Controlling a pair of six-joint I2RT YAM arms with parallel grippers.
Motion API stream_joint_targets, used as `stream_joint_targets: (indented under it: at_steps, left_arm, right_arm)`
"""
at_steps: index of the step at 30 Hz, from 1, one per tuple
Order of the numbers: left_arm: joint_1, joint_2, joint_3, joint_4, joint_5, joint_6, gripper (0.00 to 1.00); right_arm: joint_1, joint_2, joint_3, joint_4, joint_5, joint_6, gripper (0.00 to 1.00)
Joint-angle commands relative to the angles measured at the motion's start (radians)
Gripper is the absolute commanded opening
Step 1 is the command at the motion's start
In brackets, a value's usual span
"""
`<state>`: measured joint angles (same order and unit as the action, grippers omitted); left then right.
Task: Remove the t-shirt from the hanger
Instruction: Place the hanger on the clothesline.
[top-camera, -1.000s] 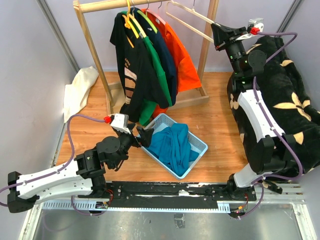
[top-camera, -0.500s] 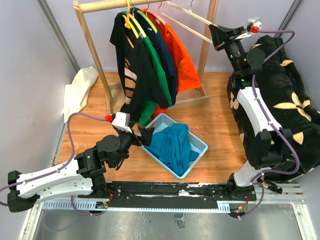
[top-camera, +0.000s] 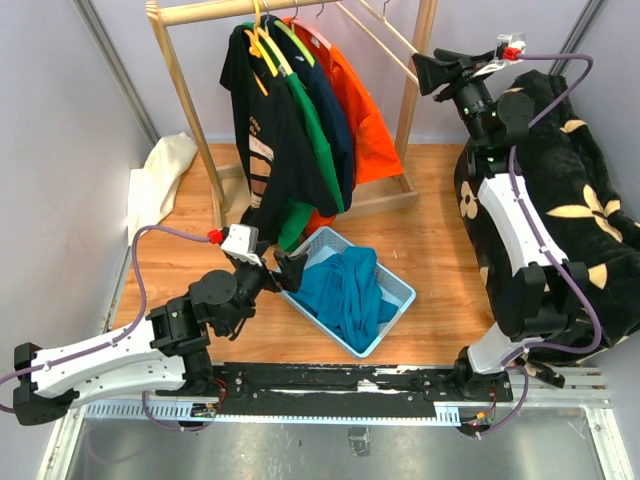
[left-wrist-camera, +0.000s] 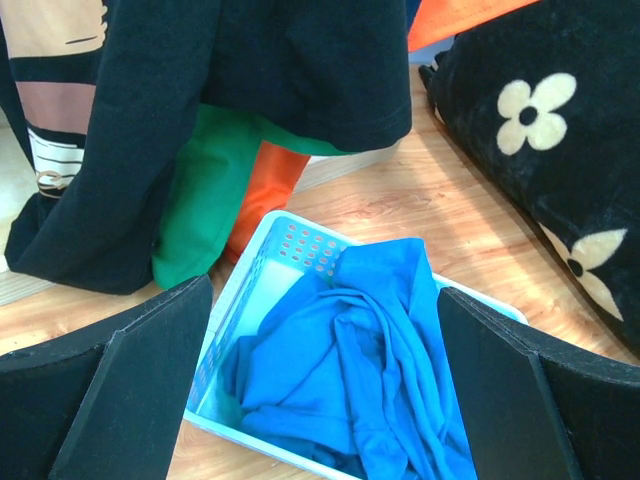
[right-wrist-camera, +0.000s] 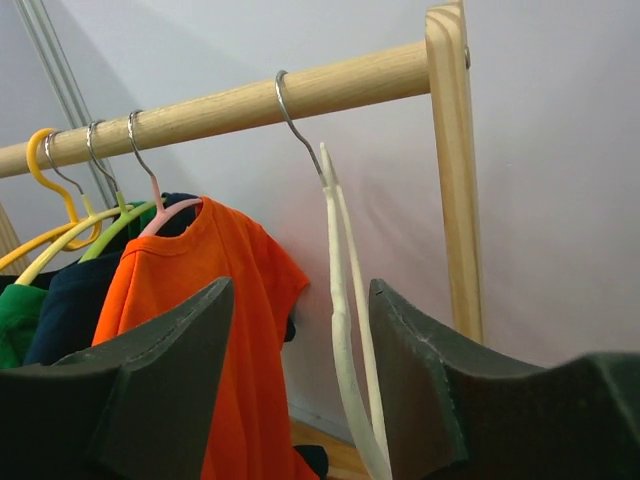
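The right pincer (top-camera: 420, 74) is raised beside the end post (right-wrist-camera: 452, 170) of the wooden rack, its jaws standing partly apart and gripping nothing. In the wrist view the bare white hanger (right-wrist-camera: 335, 260) drops through the gap between the two fingers, nearer the right one; whether it brushes that finger cannot be told. The hanger's metal hook sits over the rack's rail (right-wrist-camera: 330, 88), at the post end, apart from the other hooks. A second ago the jaws were pinched on this hanger and held it swung out from the rack toward the arm. Now they have let go and the hanger still angles out from the rail.

Next along the rail from the white hanger is an orange t-shirt (right-wrist-camera: 205, 300) on a pink hanger, then navy, green and black shirts on green and yellow hangers.

The left pincer (top-camera: 280, 268) is spread wide, low in front of the rack at the near corner of the pale blue basket (left-wrist-camera: 290, 240), holding nothing. It has not shifted over the last second. The blue t-shirt (left-wrist-camera: 350, 370) lies crumpled inside that basket, off any hanger, just ahead of the left fingers and well below and away from the right pincer. The basket rests on the wooden counter (top-camera: 430, 250) in front of the rack. A black flowered blanket (top-camera: 580, 200) is heaped to the right of the rack, and a cream cloth (top-camera: 160, 180) lies to its left.
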<state>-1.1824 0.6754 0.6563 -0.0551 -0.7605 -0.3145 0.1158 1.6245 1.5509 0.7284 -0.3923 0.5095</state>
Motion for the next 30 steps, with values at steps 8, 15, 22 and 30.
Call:
stream_joint_targets:
  at_steps: [8, 15, 22, 30]
  left_arm:
    - [-0.007, 0.023, 0.096, -0.05, -0.006, 0.018, 1.0]
    - [-0.006, 0.042, 0.098, -0.016, 0.016, 0.018, 1.0]
    - [-0.006, 0.046, 0.107, -0.027, 0.039, 0.022, 1.0]
    - [-0.007, 0.046, 0.116, -0.051, 0.02, 0.025, 1.0]
  right_arm:
    - [-0.011, -0.247, -0.015, -0.209, 0.047, -0.147, 0.66]
    - [0.107, -0.306, -0.02, -0.322, 0.019, -0.229, 0.65]
    - [0.263, -0.238, 0.104, -0.463, 0.081, -0.368, 0.6]
    - [0.317, -0.12, 0.231, -0.56, 0.124, -0.413, 0.59]
